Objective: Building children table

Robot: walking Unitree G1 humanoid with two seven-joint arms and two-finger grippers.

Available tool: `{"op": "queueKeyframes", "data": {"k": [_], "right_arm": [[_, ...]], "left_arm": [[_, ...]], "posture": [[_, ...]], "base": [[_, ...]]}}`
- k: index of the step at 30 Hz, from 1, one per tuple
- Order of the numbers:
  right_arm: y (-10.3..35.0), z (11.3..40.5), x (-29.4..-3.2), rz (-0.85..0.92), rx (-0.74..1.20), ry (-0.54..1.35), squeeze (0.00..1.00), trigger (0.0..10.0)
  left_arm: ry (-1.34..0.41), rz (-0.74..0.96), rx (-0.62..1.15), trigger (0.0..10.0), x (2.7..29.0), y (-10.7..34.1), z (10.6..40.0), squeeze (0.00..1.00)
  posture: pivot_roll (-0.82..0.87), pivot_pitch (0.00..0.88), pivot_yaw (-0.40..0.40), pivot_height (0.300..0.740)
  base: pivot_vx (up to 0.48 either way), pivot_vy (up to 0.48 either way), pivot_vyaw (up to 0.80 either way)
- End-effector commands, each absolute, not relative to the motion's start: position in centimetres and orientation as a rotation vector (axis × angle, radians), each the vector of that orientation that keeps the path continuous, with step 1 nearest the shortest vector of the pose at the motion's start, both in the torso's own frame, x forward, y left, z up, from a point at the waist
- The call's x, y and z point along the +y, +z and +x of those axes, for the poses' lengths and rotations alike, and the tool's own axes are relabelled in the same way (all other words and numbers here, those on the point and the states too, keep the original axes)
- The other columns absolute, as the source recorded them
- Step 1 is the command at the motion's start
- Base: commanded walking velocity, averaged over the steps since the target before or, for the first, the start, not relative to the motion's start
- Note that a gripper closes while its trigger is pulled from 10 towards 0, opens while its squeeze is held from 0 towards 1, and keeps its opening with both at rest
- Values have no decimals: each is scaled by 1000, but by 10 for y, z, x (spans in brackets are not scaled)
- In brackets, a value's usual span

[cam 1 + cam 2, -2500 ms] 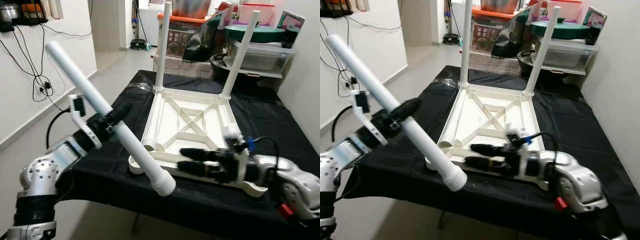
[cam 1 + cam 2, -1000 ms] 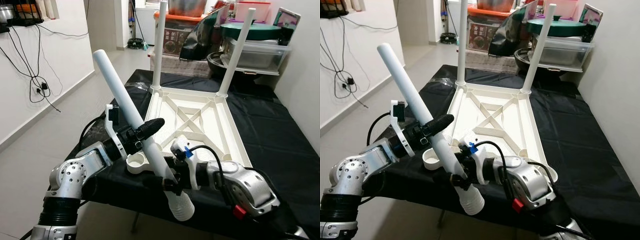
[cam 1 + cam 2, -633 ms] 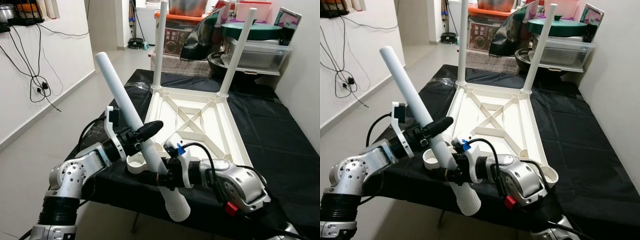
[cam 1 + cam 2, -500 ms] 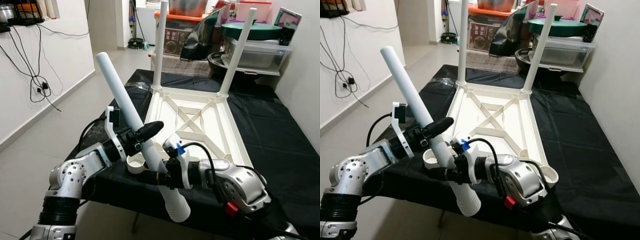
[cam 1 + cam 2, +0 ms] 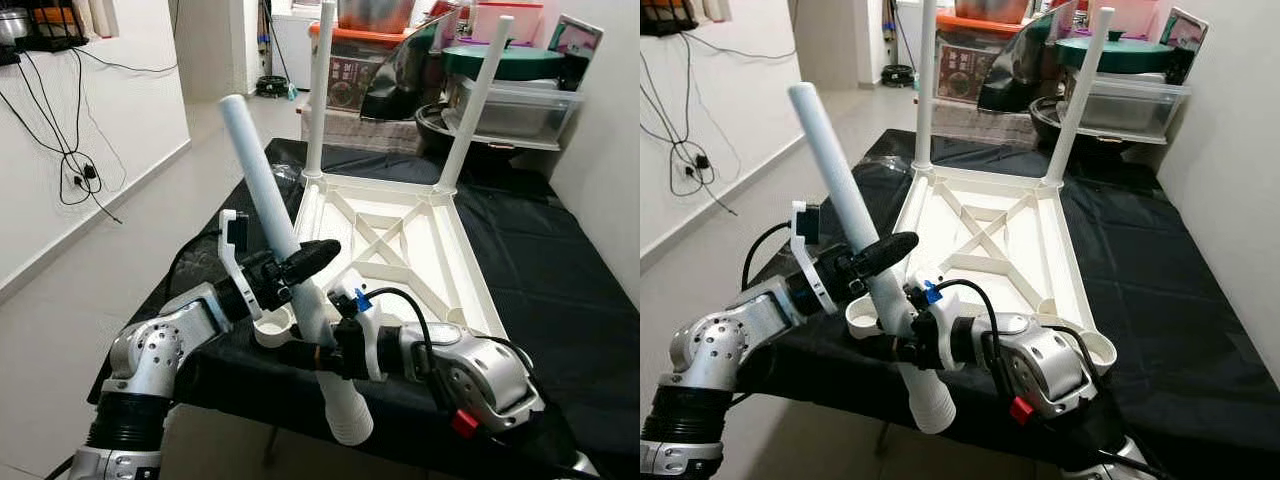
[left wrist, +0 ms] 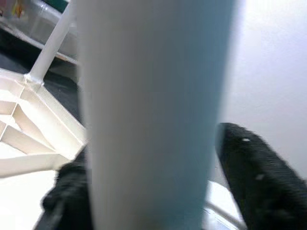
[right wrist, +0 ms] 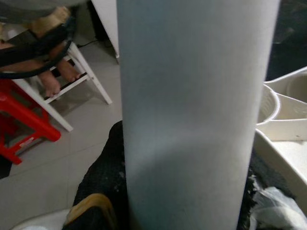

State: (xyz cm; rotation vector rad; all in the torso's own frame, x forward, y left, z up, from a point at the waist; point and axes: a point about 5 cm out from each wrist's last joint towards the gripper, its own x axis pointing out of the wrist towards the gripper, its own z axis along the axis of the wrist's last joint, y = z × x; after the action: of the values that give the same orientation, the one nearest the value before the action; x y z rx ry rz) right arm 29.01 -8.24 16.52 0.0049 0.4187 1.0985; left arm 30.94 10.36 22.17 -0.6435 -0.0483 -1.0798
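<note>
Nearest me, I've got both grippers on the long white plastic table leg, which slants steeply, ribbed threaded end hanging low past the near edge of the black-draped table, plain end up in the air toward my left. My right gripper is clamped on it low down, just above the ribbed end; its wrist view shows the leg pressed between the dark fingers. My left gripper grips the same leg a little higher, black fingers closed on either side of the tube.

Just behind the grippers, at the near left corner of the upside-down white plastic tabletop, sits an open round socket; the leg passes close by it. The tabletop lies flat on the cloth, cross-braced underside up.

At its far corners, two fitted white legs stand upright. Beyond them, stacked storage boxes.
</note>
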Motion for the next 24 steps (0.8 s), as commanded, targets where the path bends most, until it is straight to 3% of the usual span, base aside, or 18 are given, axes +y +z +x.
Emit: {"op": "queueKeyframes", "data": {"k": [1, 3, 7, 14, 15, 18, 20, 24], "right_arm": [[162, 299, -93, 7, 424, 1003, 0, 0], [162, 299, -93, 7, 424, 1003, 0, 0], [184, 333, -132, 63, 321, 762, 0, 0], [197, 344, -160, 68, 268, 646, 0, 0], [203, 350, -172, 79, 236, 570, 0, 0], [208, 356, -185, 100, 202, 485, 0, 0], [218, 364, -205, 182, 120, 322, 0, 0], [223, 366, -209, 231, 76, 270, 0, 0]], "left_arm": [[-1118, -631, -107, 10000, 102, 232, 303, 1000], [-1118, -631, -107, 10000, 102, 232, 303, 1000], [-1123, -654, -101, 10000, 116, 231, 292, 1000], [-1084, -653, -82, 10000, 127, 223, 287, 980], [-1064, -637, -84, 10000, 130, 221, 285, 0], [-1037, -621, -88, 10000, 133, 218, 283, 0], [-966, -593, -94, 10000, 136, 213, 282, 0], [-931, -573, -91, 10000, 138, 210, 283, 0]], "posture": [[13, 0, -60, 740], [13, 0, -60, 740], [20, 0, -62, 740], [26, 0, -67, 740], [30, 0, -71, 740], [35, 0, -73, 740], [41, 0, -74, 740], [44, 0, -73, 740]], "base": [[0, 0, 0], [0, 0, 0], [0, 0, 0], [0, 0, 0], [0, 0, 0], [0, 0, 0], [0, 0, 0], [0, 0, 0]]}}
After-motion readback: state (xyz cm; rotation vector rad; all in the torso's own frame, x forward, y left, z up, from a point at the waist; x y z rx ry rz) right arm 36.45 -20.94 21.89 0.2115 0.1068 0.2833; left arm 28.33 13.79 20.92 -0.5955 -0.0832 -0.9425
